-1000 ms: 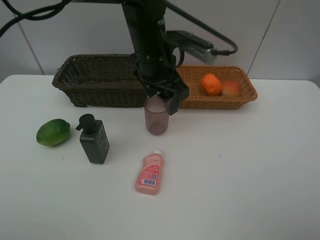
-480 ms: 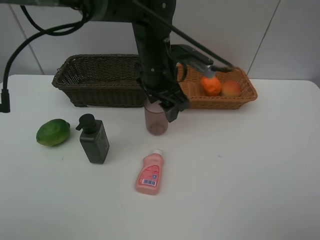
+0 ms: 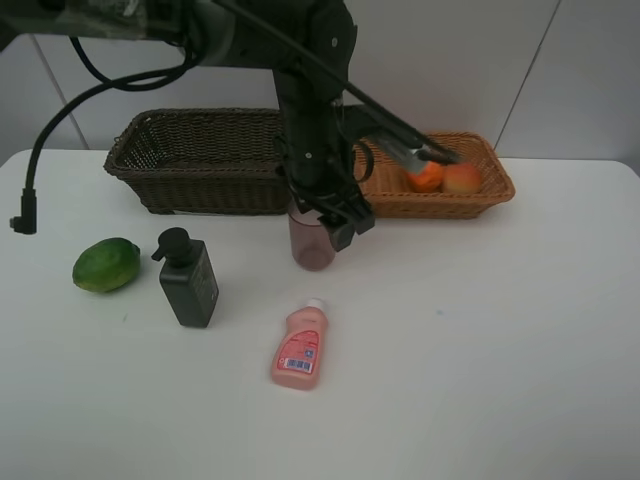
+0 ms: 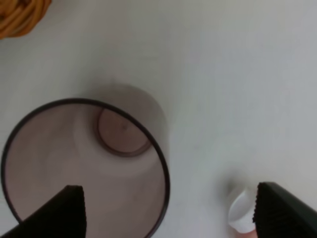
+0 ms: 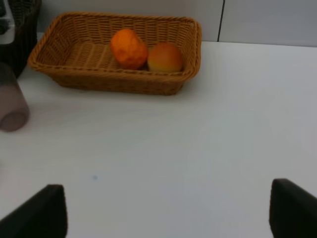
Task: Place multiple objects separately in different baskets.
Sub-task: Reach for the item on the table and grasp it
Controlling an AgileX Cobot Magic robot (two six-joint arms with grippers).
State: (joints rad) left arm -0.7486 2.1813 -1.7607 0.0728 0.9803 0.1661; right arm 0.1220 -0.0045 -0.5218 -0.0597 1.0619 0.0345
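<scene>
**White table point(image 3: 480, 350), mauve cup point(image 4: 124, 139) under open left jaws**

Cup upright. The left gripper point(image 4: 171, 213) hangs over it, one finger above the mouth and the other outside the wall; jaws spread wide, gripping nothing. The right gripper point(image 5: 168, 213) is also spread and empty, over the table. Pale panelled wall point(image 3: 450, 60) behind.

From the cup:
- pink bottle point(image 3: 298, 350) lying at 6
- pump bottle point(image 3: 188, 278) at 8
- green fruit point(image 3: 105, 265) at 9
- dark basket point(image 3: 200, 160) at 11
- tan basket point(image 5: 114, 82) at 2, holding orange point(image 5: 129, 48) and peach point(image 5: 165, 57)

Two baskets, six objects, one of each.
</scene>
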